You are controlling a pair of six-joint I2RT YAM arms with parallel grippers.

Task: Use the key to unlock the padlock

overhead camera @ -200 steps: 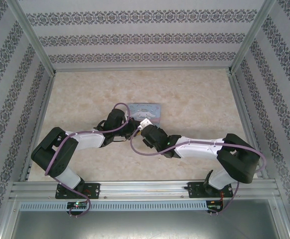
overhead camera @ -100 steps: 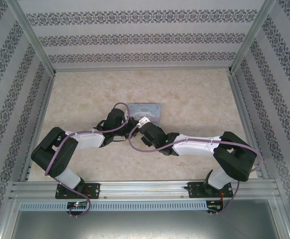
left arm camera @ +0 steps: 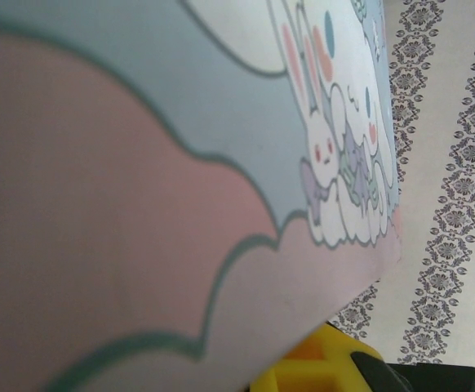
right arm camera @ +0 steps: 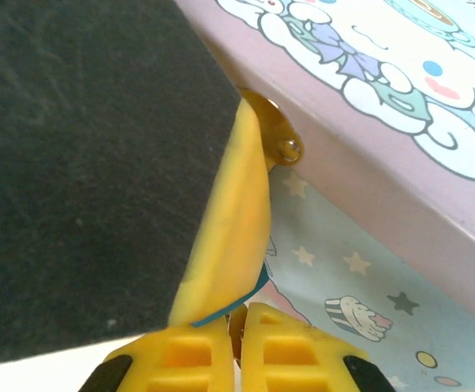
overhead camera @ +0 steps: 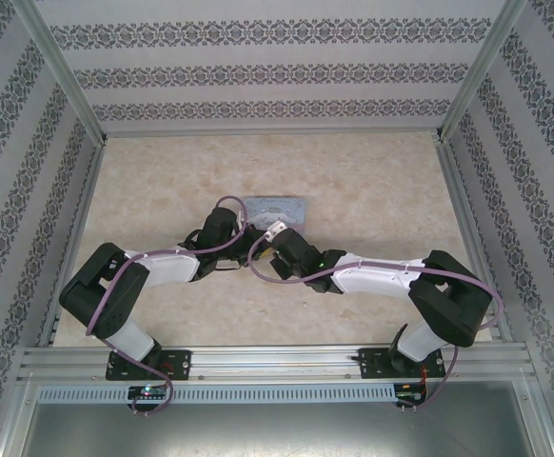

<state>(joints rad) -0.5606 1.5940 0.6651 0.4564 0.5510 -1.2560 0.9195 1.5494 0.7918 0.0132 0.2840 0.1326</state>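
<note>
The pastel tin (overhead camera: pixel 275 207) with the cartoon dog stands tilted at mid-table and looms close in the left wrist view (left arm camera: pixel 180 163). My left gripper (overhead camera: pixel 246 249) is at its near edge; one of its fingers (left arm camera: pixel 323 367) pokes out under the tin's corner, and the jaws are covered. Its long yellow finger (right arm camera: pixel 233 220) reaches a small brass fitting (right arm camera: pixel 277 139) on the lid's pink rim. My right gripper (right arm camera: pixel 239 331) is shut, with a thin dark brassy sliver, seemingly the key (right arm camera: pixel 237 320), in the slit. The padlock is hidden.
The left arm's black body (right arm camera: pixel 74 163) crowds the right gripper's left side. Both wrists meet in front of the tin (right arm camera: pixel 368 106), with purple cables (overhead camera: pixel 222 205) looping above them. Patterned walls and metal posts (overhead camera: pixel 63 76) bound the beige table (overhead camera: pixel 372 181).
The right arm has shifted only slightly at the tin's near edge, and its jaws have closed. The tin looks shorter from above, more tilted. The left arm has not moved.
</note>
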